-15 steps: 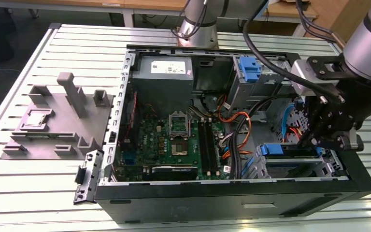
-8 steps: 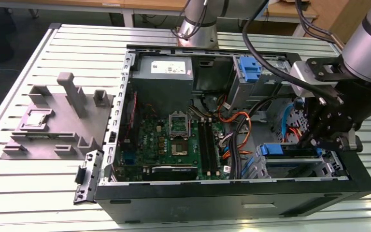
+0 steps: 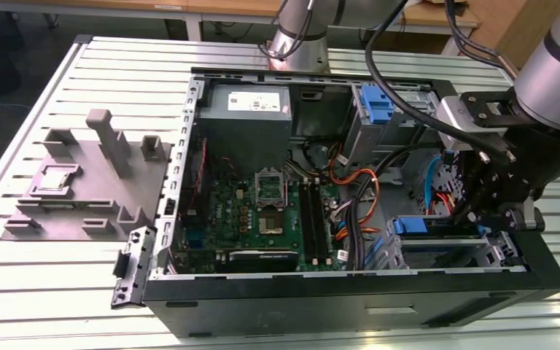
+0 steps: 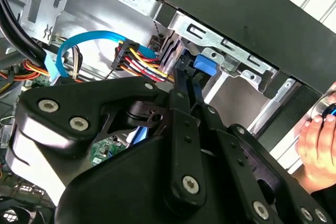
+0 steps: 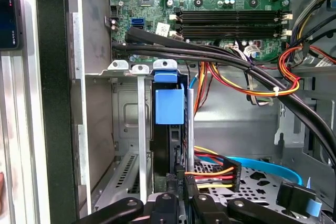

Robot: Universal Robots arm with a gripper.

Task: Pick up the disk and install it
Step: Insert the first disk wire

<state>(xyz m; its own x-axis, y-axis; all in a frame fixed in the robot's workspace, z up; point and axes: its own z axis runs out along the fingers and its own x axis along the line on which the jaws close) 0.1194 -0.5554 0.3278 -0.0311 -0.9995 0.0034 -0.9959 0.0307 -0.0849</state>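
Observation:
The disk [image 5: 169, 106] stands edge-on as a blue strip with a dark body below it, sitting in the metal drive cage [image 5: 124, 109] at the case's front corner. In the exterior view its blue carrier end [image 3: 419, 225] shows on top of the cage [image 3: 499, 251] at that view's right. My gripper [image 5: 173, 201] is shut on the disk's near edge, one black finger on each side. The second wrist view shows the fingers [image 4: 177, 109] running close together up to the blue tab [image 4: 203, 65]. The black gripper body [image 3: 489, 197] hangs over the cage.
The open computer case [image 3: 358, 295] holds the green motherboard [image 3: 251, 211], a power supply [image 3: 249, 109], loose cables [image 3: 358, 197] and another blue carrier [image 3: 378, 102] at the back. A grey fixture [image 3: 85, 179] lies at the exterior view's left. A person's hand [image 4: 315, 142] is beside the case.

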